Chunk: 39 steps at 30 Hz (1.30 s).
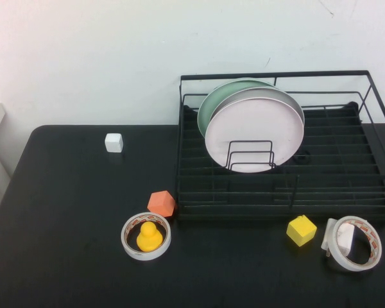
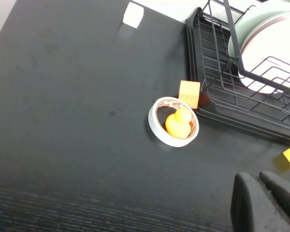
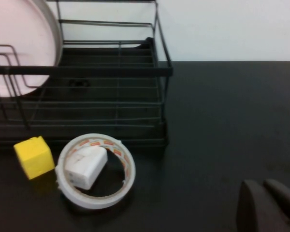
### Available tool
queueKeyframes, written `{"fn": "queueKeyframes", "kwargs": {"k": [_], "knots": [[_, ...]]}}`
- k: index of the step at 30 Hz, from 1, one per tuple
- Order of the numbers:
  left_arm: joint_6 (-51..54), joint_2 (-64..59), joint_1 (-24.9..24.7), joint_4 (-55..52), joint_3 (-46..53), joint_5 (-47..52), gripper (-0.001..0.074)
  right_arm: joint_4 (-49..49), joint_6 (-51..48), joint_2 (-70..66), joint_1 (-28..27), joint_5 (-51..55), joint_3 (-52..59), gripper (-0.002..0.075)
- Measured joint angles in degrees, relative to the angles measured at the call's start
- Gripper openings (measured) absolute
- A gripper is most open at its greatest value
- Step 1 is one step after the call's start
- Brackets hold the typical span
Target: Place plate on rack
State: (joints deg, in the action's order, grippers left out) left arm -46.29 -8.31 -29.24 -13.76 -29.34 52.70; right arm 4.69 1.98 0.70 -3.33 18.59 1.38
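Pale pink, plain and round, with a shallow raised rim: the plate (image 1: pixel 255 131), standing almost upright in the rack (image 1: pixel 346 192), front-most of three, leaning back on a grey-white plate (image 1: pixel 289 97) and, behind that, a pale green plate (image 1: pixel 212 106). Held at its lower edge by the upright wire dividers (image 1: pixel 250 156) of the black wire rack, in the rack's left half. Left end effector (image 2: pixel 261 181) seen only in its own wrist view, above the black surface (image 1: pixel 64 212) near the rack's front left corner, fingers together, holding nothing and touching nothing. Right end effector (image 3: pixel 267 184) seen likewise only in its own wrist view, above the surface near the rack's front right corner, fingers together, also empty. On the surface in front of the rack: an orange block (image 1: pixel 162 203) just beside the rack's front left corner, a tape roll (image 1: pixel 145 236) with a yellow duck (image 1: pixel 149 237) inside it, a yellow cube (image 1: pixel 301 230), and a second tape roll (image 1: pixel 353 244) lying tilted on top of a white plug adapter (image 3: pixel 86 166). White cube (image 1: pixel 114 142) far back on the left. Red printing on the inner side of both tape rolls, too small to read.
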Motion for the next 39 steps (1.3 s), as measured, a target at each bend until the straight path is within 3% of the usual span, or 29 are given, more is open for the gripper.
{"fn": "queueKeyframes", "kwargs": {"k": [26,30,35,39], "knots": [[0.0,0.0,0.0,0.0,0.0,0.3,-0.0001,0.0,0.1,0.0,1.3,0.0,0.0,0.0],[0.5,0.5,0.0,-3.8,0.7,0.5,-0.0001,0.0,0.1,0.0,1.3,0.0,0.0,0.0],[9.6,3.5,1.9,-5.6,6.1,-6.6,-0.0001,0.0,0.1,0.0,1.3,0.0,0.0,0.0],[20.6,7.5,8.4,-3.4,11.3,-15.1,-0.0001,0.0,0.1,0.0,1.3,0.0,0.0,0.0]]}}
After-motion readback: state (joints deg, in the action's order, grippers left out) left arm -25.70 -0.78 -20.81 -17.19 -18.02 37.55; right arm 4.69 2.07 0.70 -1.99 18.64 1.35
